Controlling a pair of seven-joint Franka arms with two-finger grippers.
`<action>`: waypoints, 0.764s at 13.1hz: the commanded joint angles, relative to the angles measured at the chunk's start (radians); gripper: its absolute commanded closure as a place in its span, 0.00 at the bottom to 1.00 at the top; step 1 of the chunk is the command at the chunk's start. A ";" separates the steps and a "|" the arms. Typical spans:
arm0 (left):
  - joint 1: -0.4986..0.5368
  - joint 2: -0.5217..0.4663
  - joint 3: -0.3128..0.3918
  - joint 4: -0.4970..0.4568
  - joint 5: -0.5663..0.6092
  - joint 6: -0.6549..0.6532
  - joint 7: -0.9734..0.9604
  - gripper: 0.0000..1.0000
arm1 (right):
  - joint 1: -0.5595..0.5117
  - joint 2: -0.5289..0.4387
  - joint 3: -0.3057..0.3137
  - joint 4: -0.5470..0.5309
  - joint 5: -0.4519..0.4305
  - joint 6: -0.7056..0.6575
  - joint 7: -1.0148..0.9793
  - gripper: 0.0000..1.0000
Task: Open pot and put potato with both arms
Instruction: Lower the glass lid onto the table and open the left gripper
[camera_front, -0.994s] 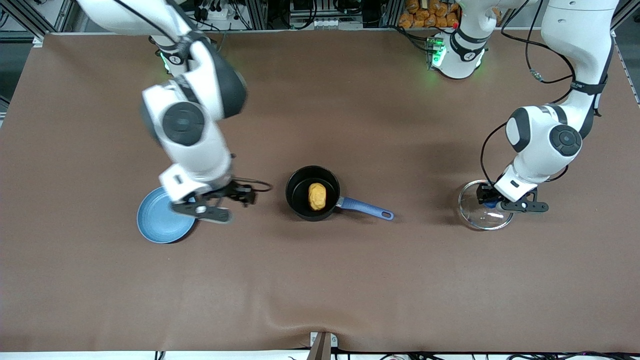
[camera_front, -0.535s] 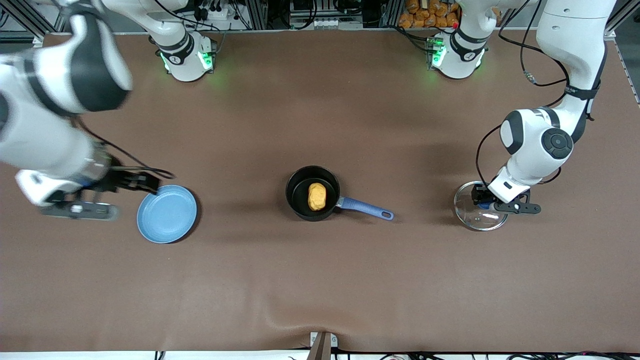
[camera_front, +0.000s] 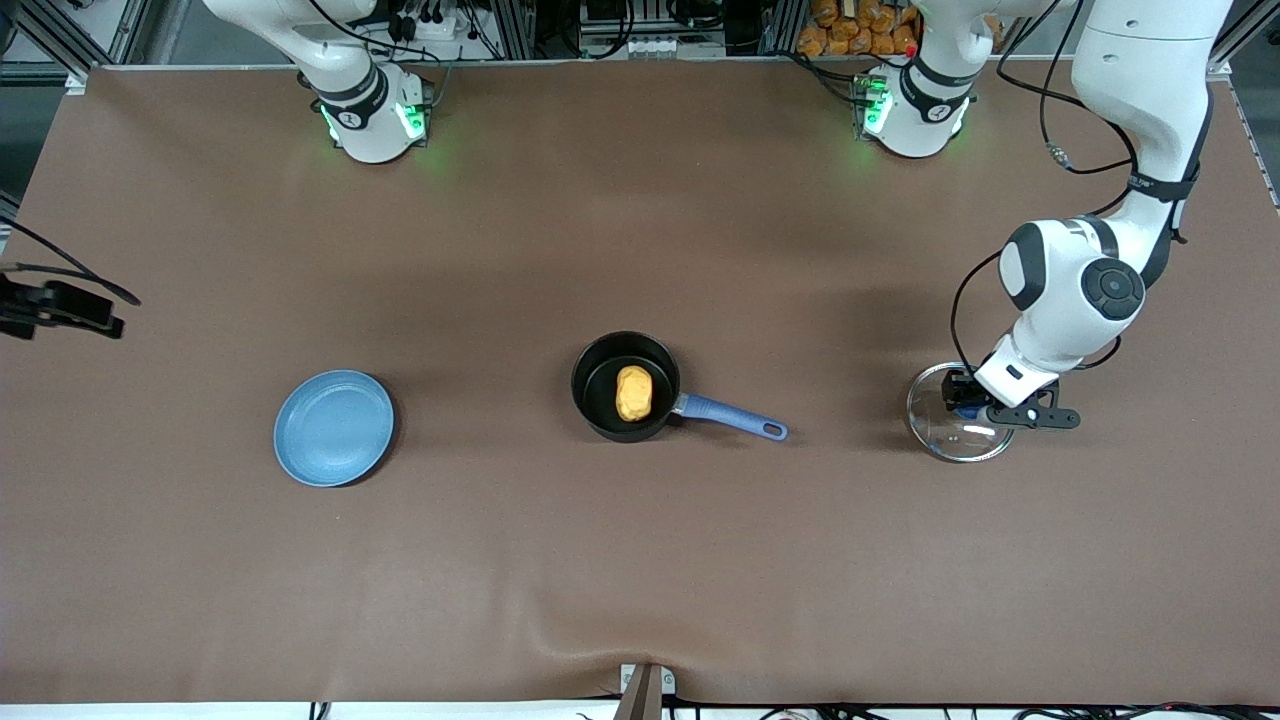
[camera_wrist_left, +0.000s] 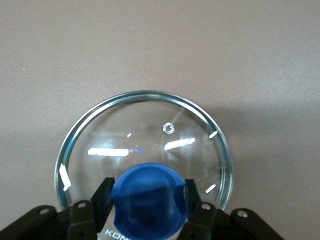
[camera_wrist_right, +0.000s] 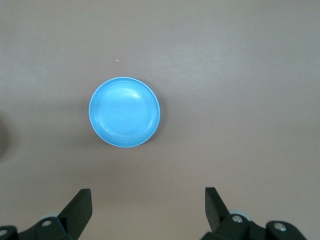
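The black pot with a long blue handle stands open mid-table. The yellow-orange potato lies in it. The clear glass lid rests on the table at the left arm's end. My left gripper is down on it. In the left wrist view the left gripper is shut on the lid's blue knob. My right gripper is open and empty, high over the table beside the blue plate. Only a black part of that hand shows in the front view.
A flat blue plate lies on the table toward the right arm's end; it also shows in the right wrist view. Brown mat covers the table. Both arm bases stand along the edge farthest from the front camera.
The right arm has swung from the blue plate's edge out toward its end of the table. The left gripper and lid have shifted slightly toward the pot.
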 joint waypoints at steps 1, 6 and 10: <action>-0.001 0.015 -0.006 0.032 -0.033 0.019 0.009 0.00 | -0.019 -0.063 0.007 -0.072 0.018 0.022 -0.025 0.00; -0.010 -0.094 -0.027 0.115 -0.036 -0.126 -0.077 0.00 | -0.018 -0.182 0.034 -0.237 0.008 0.177 -0.006 0.00; -0.004 -0.172 -0.027 0.409 -0.033 -0.650 -0.083 0.00 | -0.010 -0.199 0.048 -0.237 0.006 0.169 0.018 0.00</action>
